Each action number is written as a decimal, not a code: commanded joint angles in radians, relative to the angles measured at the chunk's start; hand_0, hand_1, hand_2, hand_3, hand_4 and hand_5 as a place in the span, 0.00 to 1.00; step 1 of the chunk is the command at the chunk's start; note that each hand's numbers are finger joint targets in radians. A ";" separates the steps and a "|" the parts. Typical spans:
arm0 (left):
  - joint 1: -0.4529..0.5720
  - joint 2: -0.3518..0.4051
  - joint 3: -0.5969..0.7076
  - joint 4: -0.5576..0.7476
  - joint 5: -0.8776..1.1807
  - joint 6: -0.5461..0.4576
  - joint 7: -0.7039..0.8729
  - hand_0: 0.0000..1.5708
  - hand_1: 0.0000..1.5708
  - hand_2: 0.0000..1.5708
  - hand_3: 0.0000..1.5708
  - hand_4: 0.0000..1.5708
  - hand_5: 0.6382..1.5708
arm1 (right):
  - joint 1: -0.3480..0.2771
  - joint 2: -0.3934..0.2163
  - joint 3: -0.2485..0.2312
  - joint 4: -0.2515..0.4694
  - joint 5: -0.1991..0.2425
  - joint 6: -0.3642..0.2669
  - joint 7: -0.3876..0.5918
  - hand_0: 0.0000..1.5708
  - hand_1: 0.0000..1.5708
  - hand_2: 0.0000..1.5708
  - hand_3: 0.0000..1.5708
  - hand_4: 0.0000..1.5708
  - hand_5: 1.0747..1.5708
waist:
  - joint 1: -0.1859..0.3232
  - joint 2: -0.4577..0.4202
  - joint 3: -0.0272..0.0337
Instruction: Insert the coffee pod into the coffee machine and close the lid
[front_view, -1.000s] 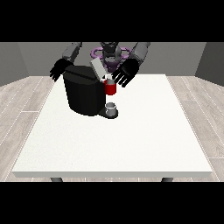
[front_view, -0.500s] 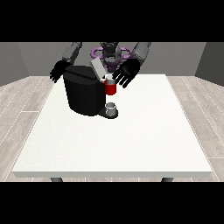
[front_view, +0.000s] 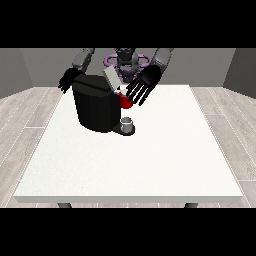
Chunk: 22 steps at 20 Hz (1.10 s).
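Observation:
A black coffee machine (front_view: 95, 107) stands on the white table (front_view: 150, 165), left of centre. Its grey lid (front_view: 111, 78) is tilted up at the back. A red thing at the machine (front_view: 125, 102) shows on its right side. Below it, a small grey thing (front_view: 128, 122) sits on the machine's base. The hand at the view's right (front_view: 145, 84) hovers just above and right of the red thing, fingers spread and open. The hand at the view's left (front_view: 67, 80) hangs by the machine's far left corner, fingers relaxed and holding nothing.
The robot's torso (front_view: 125, 62) is behind the machine at the table's far edge. Bare white tabletop stretches in front of and to the right of the machine. Grey wood floor surrounds the table.
The hand at the view's right came down towards the red thing. The other hand and the lid have barely moved.

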 joint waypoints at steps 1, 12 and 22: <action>-0.010 -0.013 -0.006 -0.004 -0.007 -0.036 0.027 0.00 0.00 0.00 0.00 0.00 1.00 | 0.023 -0.004 -0.011 0.037 -0.009 0.017 -0.052 0.00 0.00 0.00 0.00 0.27 1.00 | 0.010 -0.020 -0.0016; 0.079 -0.070 0.013 -0.037 0.022 -0.070 0.034 0.00 0.00 0.00 0.00 0.00 1.00 | 0.064 -0.037 -0.054 0.040 -0.067 0.057 -0.006 0.00 0.00 0.00 0.00 0.28 1.00 | 0.072 -0.151 -0.0020; 0.292 -0.293 0.236 -0.059 0.329 -0.050 -0.012 0.00 0.00 0.00 0.00 0.15 1.00 | 0.218 -0.039 -0.035 0.053 -0.012 0.032 -0.041 0.00 0.00 0.00 0.00 0.23 1.00 | 0.233 -0.396 -0.0035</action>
